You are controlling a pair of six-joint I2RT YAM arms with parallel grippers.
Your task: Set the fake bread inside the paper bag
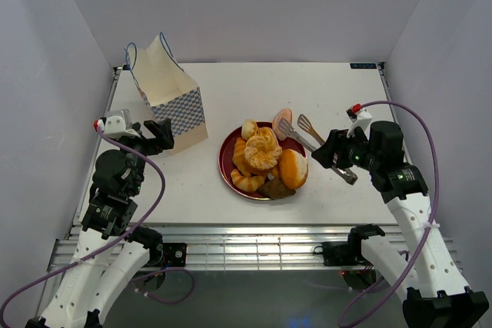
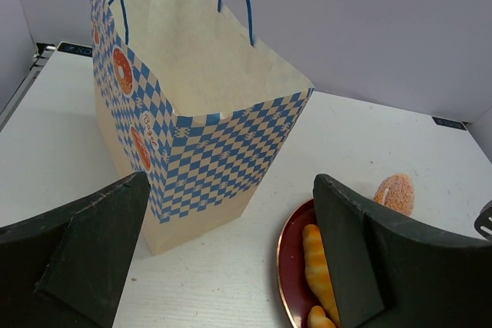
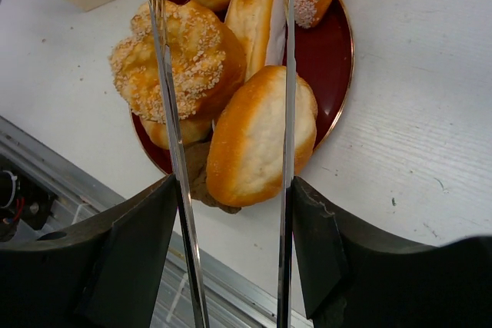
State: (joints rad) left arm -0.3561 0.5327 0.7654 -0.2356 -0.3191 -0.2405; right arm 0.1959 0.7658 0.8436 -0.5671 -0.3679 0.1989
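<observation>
The fake bread (image 1: 263, 151) is piled on a dark red plate (image 1: 225, 160) at the table's middle. A pinkish bun (image 1: 281, 122) lies at the plate's far rim. My right gripper (image 1: 332, 151) is partly open around metal tongs (image 1: 296, 130), which reach over the pile. In the right wrist view the tong arms (image 3: 288, 113) straddle an oblong golden bun (image 3: 261, 140), with a sesame bun (image 3: 177, 63) to its left. The paper bag (image 1: 171, 101) stands open at the left. My left gripper (image 1: 157, 134) is open beside the bag's near corner (image 2: 215, 136), holding nothing.
White walls close in the table on three sides. A metal rail runs along the near edge (image 1: 246, 243). The right arm's purple cable (image 1: 430, 151) loops out to the right. The plate's rim (image 2: 290, 259) lies just right of the left gripper.
</observation>
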